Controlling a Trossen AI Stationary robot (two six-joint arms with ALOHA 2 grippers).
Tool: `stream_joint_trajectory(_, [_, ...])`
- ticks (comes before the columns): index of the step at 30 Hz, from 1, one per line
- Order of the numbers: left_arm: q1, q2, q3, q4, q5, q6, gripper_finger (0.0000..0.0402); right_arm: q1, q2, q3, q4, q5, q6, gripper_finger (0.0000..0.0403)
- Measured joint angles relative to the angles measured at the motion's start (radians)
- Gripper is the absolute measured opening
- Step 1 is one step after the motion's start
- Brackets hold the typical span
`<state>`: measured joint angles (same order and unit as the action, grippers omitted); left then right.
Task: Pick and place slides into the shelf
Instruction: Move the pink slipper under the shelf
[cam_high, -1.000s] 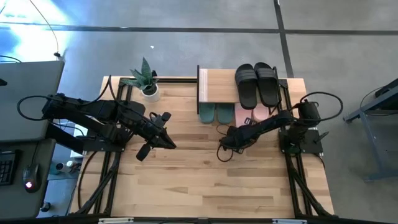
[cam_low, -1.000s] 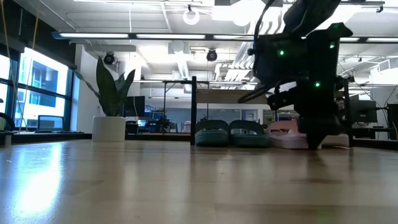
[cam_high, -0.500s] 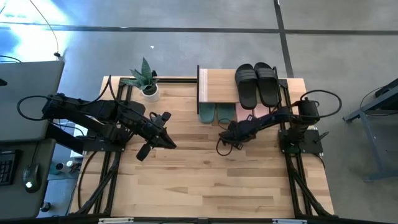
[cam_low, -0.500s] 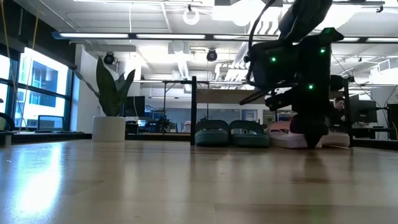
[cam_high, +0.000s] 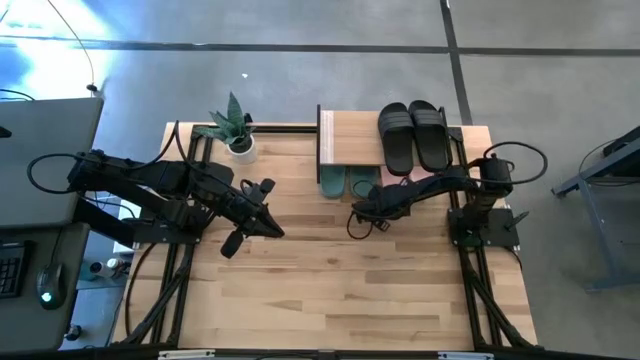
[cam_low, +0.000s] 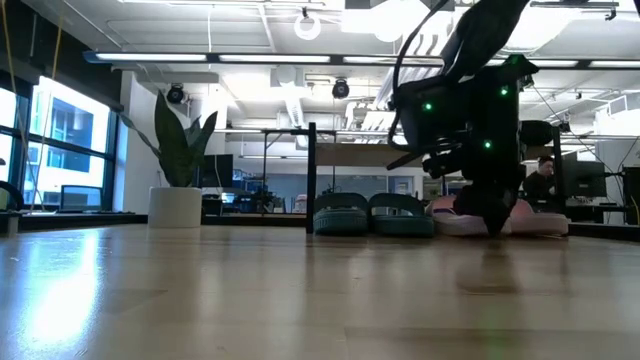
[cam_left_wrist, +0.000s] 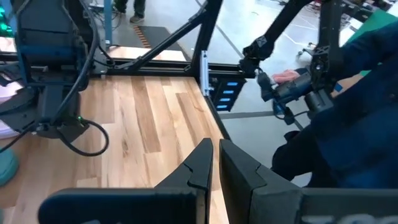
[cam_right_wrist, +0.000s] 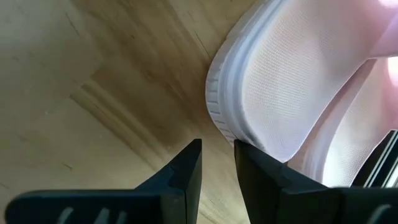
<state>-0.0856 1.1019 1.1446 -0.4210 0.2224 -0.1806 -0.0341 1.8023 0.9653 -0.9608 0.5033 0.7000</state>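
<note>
A light pink slide (cam_right_wrist: 280, 87) fills the right wrist view, heel end toward me. The pink pair (cam_high: 398, 183) rests sole-down on the table under the shelf (cam_high: 350, 140), beside the teal pair. The black pair (cam_high: 413, 135) lies on the shelf's top board. My right gripper (cam_high: 360, 212) is low over the table at the pink slide's heel, its fingers a narrow gap apart (cam_right_wrist: 217, 149). My left gripper (cam_high: 272, 225) waits shut at the table's left middle and holds nothing (cam_left_wrist: 216, 149). My right gripper meets the pink slide's heel rim (cam_right_wrist: 233, 134) with the outer side of one finger (cam_right_wrist: 252, 163); nothing sits between the two fingers. It comes slanting down from the table's right side. The slide lies flat on the table.
The teal slides (cam_high: 347, 182) stand under the shelf's left half. A potted plant (cam_high: 238, 135) sits at the far left corner. Bare wood lies between both arms and the near edge. A person in blue (cam_left_wrist: 348, 93) is beyond the table's edge.
My right gripper has moved toward the table's far edge, closing in on the pink slides under the shelf while staying low over the table. The left arm has kept still.
</note>
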Motion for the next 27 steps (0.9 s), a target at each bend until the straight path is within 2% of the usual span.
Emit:
stream_joint_trajectory(12, [0.0, 0.0, 0.0, 0.0, -0.007, 0.0, 0.0017, -0.057, 0.0, 0.0, 0.007, -0.008, -0.002, 0.0089])
stream_joint_trajectory(27, [0.0, 0.0, 0.0, 0.0, -0.007, -0.008, 0.0017, -0.046, -0.002, 0.0, 0.011, -0.056, -0.004, 0.0089])
